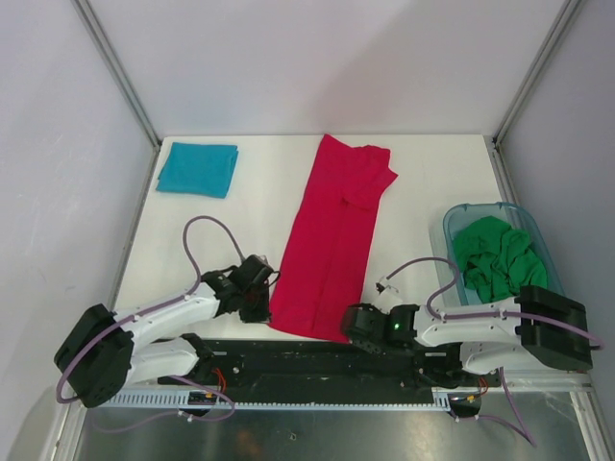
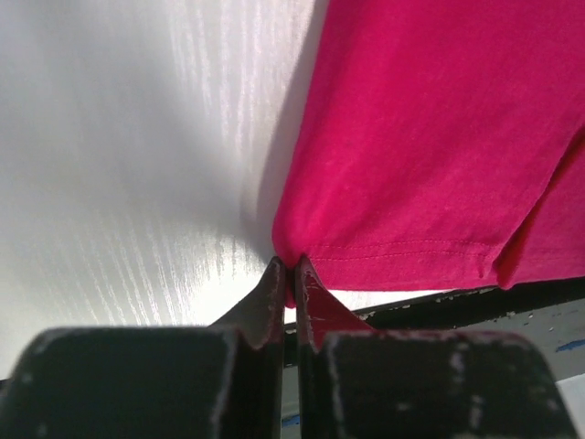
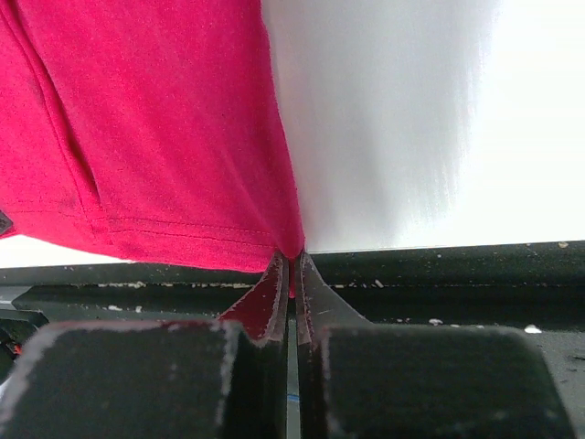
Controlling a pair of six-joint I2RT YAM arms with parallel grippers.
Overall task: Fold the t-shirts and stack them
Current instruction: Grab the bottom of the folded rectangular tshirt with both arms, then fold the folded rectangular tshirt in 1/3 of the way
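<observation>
A crimson-red t-shirt (image 1: 332, 240) lies folded into a long strip down the middle of the table, its hem at the near edge. My left gripper (image 1: 261, 309) is shut on the hem's near-left corner (image 2: 291, 259). My right gripper (image 1: 354, 325) is shut on the near-right corner (image 3: 291, 254). A teal-blue t-shirt (image 1: 197, 169) lies folded flat at the far left. A bright green t-shirt (image 1: 498, 257) sits crumpled inside the tub.
The see-through blue-green plastic tub (image 1: 454, 223) stands at the right side of the table. A black rail (image 1: 317, 360) runs along the near edge under the red hem. Grey walls and metal posts (image 1: 115, 69) enclose the table.
</observation>
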